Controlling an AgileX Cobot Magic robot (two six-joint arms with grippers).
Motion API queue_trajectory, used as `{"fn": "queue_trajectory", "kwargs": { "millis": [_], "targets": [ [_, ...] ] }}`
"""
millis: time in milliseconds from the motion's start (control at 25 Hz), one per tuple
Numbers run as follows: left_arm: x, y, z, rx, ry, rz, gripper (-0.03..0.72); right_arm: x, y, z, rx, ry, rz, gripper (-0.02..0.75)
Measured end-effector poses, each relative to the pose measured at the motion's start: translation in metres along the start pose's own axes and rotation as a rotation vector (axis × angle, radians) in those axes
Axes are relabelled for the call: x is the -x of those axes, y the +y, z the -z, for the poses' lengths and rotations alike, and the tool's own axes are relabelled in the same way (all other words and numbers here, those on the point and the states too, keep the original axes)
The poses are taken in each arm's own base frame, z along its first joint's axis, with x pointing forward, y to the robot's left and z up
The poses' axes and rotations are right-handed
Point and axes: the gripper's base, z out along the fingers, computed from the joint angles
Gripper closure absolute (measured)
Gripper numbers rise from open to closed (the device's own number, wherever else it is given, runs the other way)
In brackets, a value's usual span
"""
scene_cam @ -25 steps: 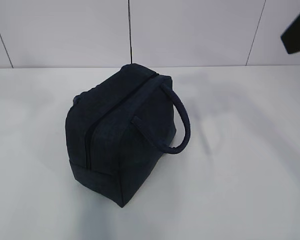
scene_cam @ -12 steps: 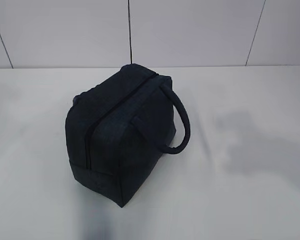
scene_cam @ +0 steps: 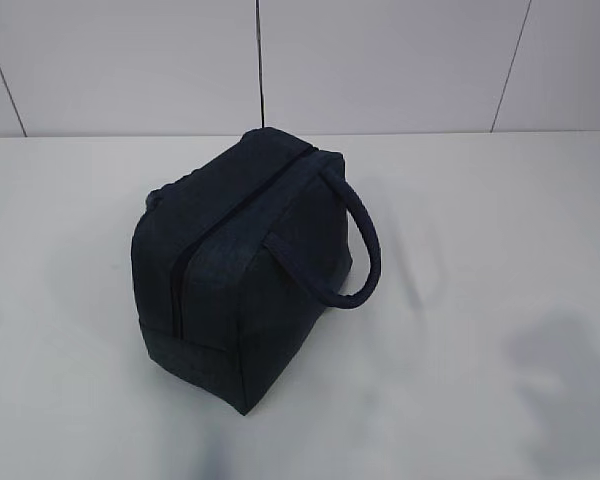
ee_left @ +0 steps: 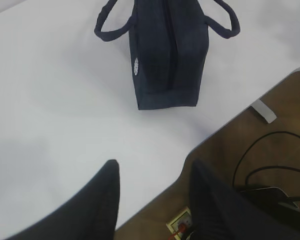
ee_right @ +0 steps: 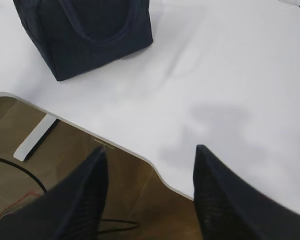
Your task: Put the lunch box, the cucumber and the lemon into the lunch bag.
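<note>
- Standing on the white table [scene_cam: 500,220], the bag [scene_cam: 235,270] is the landmark for everything else; it sits upright with its zipper [scene_cam: 195,260] running along the top ridge and down the end panel that faces the exterior camera.
- One loop handle [scene_cam: 365,250] droops down the bag's right flank in the exterior view; the left wrist view shows a handle hanging on each side.
- The zipper looks closed along the stretch that shows, and nothing of the lining is visible.
- Box, cucumber and lemon appear in no view; whether they are inside the bag cannot be told.
- The left gripper [ee_left: 152,200] hovers well away from the bag's end panel, out over the table edge, its two dark fingers [ee_left: 97,205] spread apart with nothing between them.
- The right gripper [ee_right: 147,195] hangs well off the bag's other side, also over the table edge, fingers [ee_right: 225,200] spread and holding nothing.
- Below both grippers, past the table edge from the bag, lie a brown floor [ee_right: 135,200] and black cables [ee_left: 270,170].
- A small pale logo patch [ee_left: 136,66] marks the bag's side in the left wrist view.
</note>
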Motion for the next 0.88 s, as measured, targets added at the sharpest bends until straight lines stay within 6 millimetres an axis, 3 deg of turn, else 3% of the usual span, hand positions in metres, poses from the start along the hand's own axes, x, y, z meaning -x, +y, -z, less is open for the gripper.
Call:
{"fn": "queue_trajectory", "kwargs": {
  "millis": [240,600,880],
  "targets": [
    [-0.05,-0.009,0.001,-0.004,-0.038,-0.002,0.379,-0.025,0.002,-0.002,-0.016,-0.032,0.008,0.324],
    [-0.114,-0.022,0.021,0.026,-0.292,-0.038,0.398,-0.05,0.001,-0.026,-0.015,0.07,0.004,0.324],
    [-0.125,-0.018,-0.006,0.033,-0.242,-0.025,0.398,-0.065,0.002,-0.03,-0.034,0.014,0.012,0.324]
  ]
}}
